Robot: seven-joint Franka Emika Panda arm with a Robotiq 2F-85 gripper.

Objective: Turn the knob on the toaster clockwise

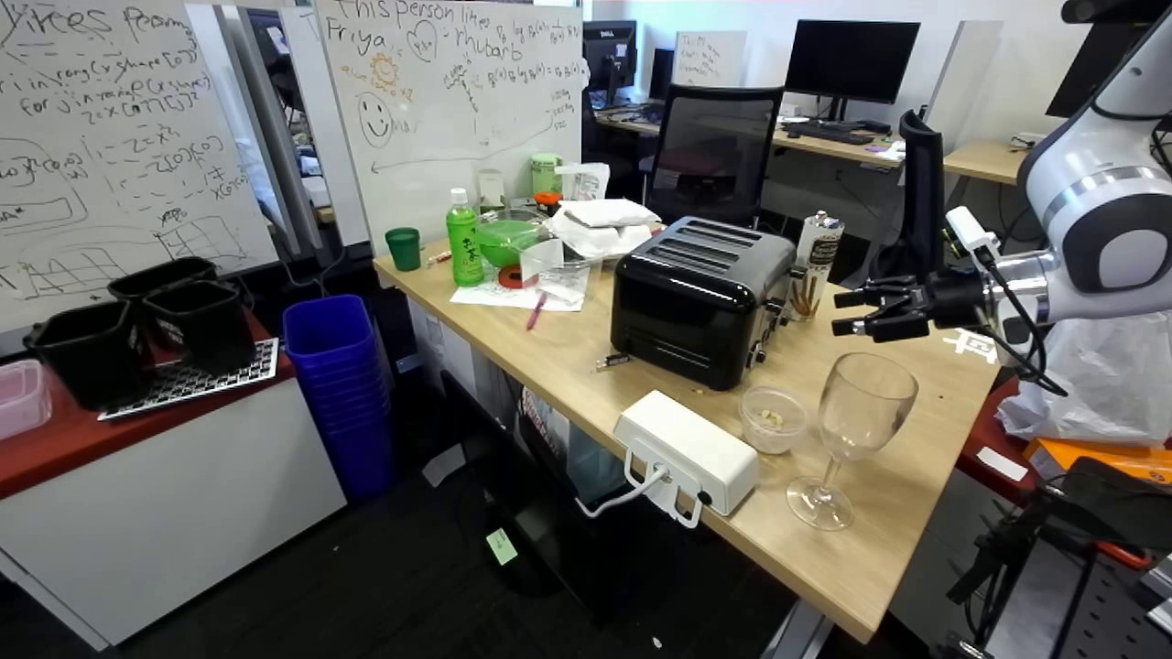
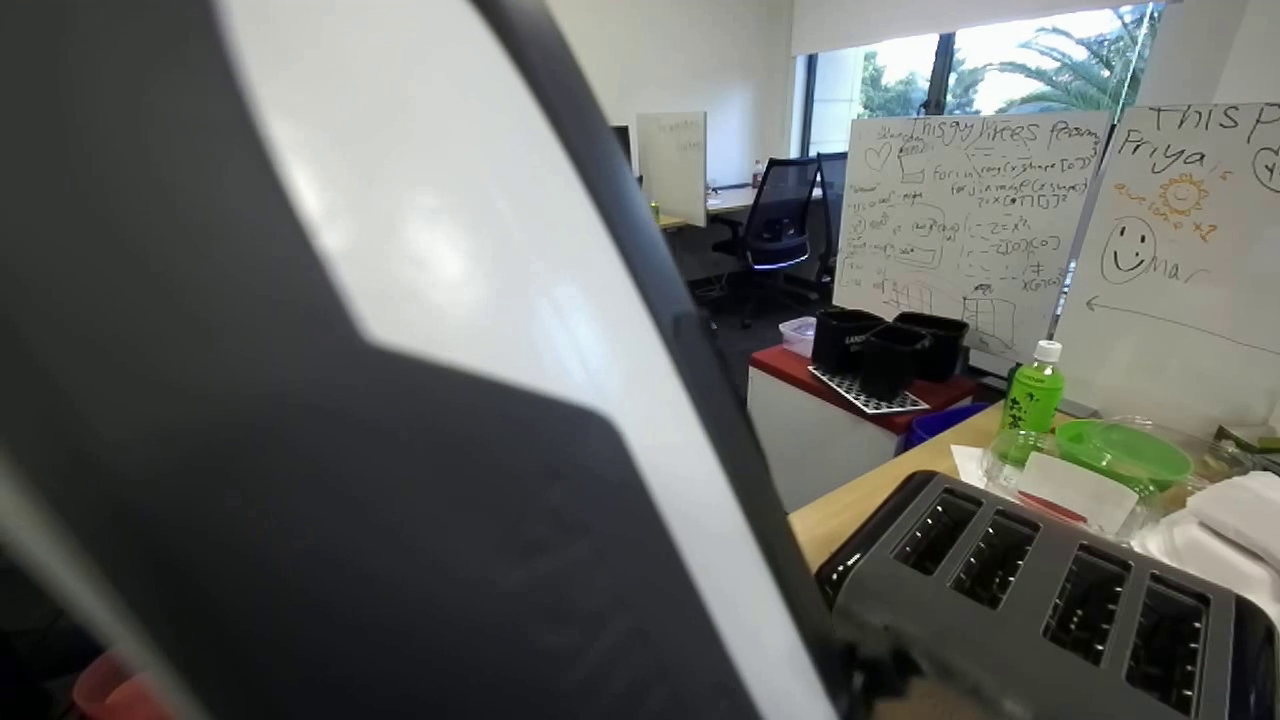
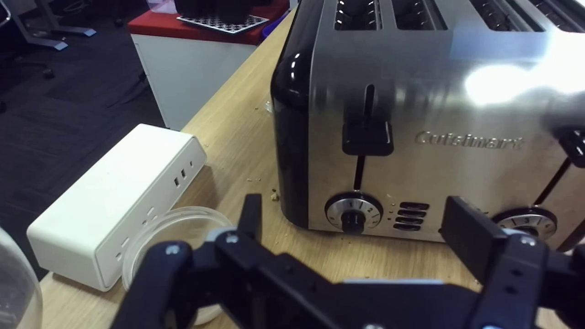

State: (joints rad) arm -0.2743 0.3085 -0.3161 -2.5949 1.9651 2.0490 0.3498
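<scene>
Two numbered knobs [image 3: 353,221], legible in the wrist view alone, front the four-slot toaster [image 1: 700,302], glossy black at its ends, brushed metal on face and top, standing on the wooden table [image 1: 568,352] clear of the gripper [image 1: 842,312], whose jaws are spread wide, unladen.

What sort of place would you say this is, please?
Most likely a shared office or a lab's work area, judging by the whiteboards with handwritten code and formulas, the black monitor and the black office chair.
</scene>
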